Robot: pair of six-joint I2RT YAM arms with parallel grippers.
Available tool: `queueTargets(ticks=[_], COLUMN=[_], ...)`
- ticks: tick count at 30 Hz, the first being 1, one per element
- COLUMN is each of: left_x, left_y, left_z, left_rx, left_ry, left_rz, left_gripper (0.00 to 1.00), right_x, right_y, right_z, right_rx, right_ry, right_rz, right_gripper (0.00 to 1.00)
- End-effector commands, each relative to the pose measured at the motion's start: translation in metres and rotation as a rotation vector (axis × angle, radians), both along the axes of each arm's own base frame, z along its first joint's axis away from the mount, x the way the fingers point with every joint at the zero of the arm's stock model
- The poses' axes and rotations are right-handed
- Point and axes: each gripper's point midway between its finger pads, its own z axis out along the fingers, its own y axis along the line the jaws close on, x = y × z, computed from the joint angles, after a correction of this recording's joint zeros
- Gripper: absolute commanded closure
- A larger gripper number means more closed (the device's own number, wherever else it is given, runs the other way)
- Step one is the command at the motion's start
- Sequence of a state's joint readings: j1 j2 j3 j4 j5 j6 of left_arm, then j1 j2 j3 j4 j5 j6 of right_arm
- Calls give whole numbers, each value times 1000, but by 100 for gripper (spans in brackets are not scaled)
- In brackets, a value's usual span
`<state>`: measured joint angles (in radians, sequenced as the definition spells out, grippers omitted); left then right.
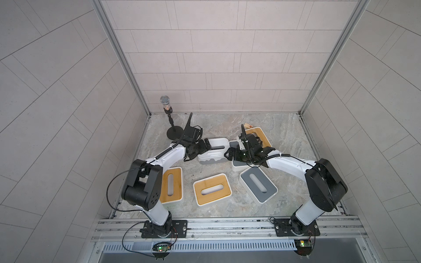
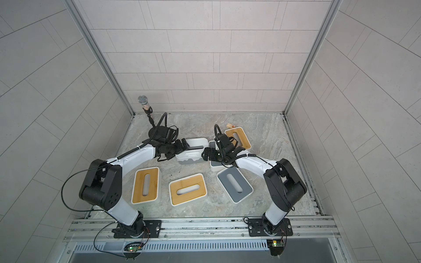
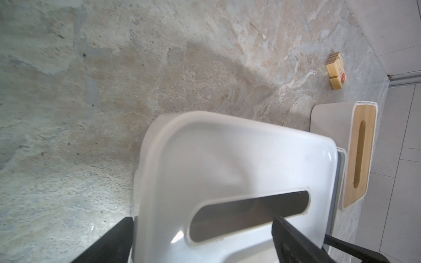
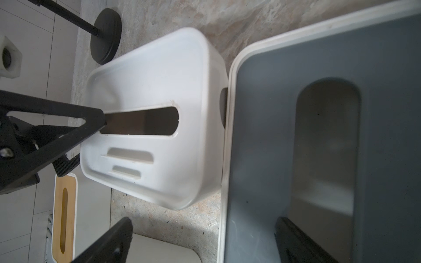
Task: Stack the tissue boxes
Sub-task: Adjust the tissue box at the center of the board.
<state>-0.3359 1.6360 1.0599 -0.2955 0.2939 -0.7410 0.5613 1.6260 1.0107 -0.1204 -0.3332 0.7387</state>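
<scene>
Your left gripper [image 3: 202, 222], jaws apart, has a finger [image 3: 293, 236] inside the white tissue box [image 3: 227, 159]. Your right gripper [image 4: 204, 219], likewise, straddles the grey-topped box [image 4: 262, 136].

The marbled tabletop [image 1: 287, 159] bears bamboo-topped tissue boxes [image 1: 171, 185] [image 1: 212, 189] [image 1: 264, 136] at eight, six and one o'clock. Grey-topped tissue boxes [image 1: 258, 185] [image 1: 238, 167] lie at four and three, and an all-white tissue box [image 1: 213, 151] is near centre. A microphone stand [image 1: 174, 133] stands at eleven o'clock, and a small wooden block [image 1: 247, 125] lies at one, near the far edge.
</scene>
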Motion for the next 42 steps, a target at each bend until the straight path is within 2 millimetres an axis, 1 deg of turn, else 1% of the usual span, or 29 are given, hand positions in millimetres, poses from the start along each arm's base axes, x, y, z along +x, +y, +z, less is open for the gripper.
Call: queueTargets(ticks=[1, 7, 11, 14, 21, 23, 27, 30, 33, 38, 42], left_x=[4, 3, 9, 15, 31, 35, 40, 42, 41, 35, 36], left_y=[-15, -13, -17, -19, -30, -29, -31, -25, -24, -19, -19], left_z=[18, 18, 18, 18, 23, 25, 23, 23, 23, 15, 22], left_rx=[-51, -34, -32, -31, -24, -11, -8, 16, 9, 15, 8], left_ry=[-53, -60, -68, -78, -113, -128, -119, -126, -122, -106, -123], left_rz=[-14, -10, -26, -37, -102, -103, -118, -97, -99, -73, -68], left_gripper=[0, 0, 0, 0, 0, 0, 0, 0, 0, 0, 0], right_x=[-14, -17, -22, -22, -8, -4, 5, 11, 17, 23, 30], right_y=[-7, -12, -9, -10, -8, -7, -3, 2, 4, 7, 7], right_z=[-3, 6, 6, 8, 27, 31, 32, 33, 33, 29, 28], right_rx=[-18, -18, 3, -1, 7, 8, 8, 12, 6, -3, -24], right_ry=[36, 20, 38, 31, -16, -28, -31, -32, -36, -25, -31], right_rz=[33, 36, 52, 41, 37, 36, 33, 34, 31, 31, 28], right_gripper=[1, 1, 1, 1, 1, 1, 1, 1, 1, 1, 1])
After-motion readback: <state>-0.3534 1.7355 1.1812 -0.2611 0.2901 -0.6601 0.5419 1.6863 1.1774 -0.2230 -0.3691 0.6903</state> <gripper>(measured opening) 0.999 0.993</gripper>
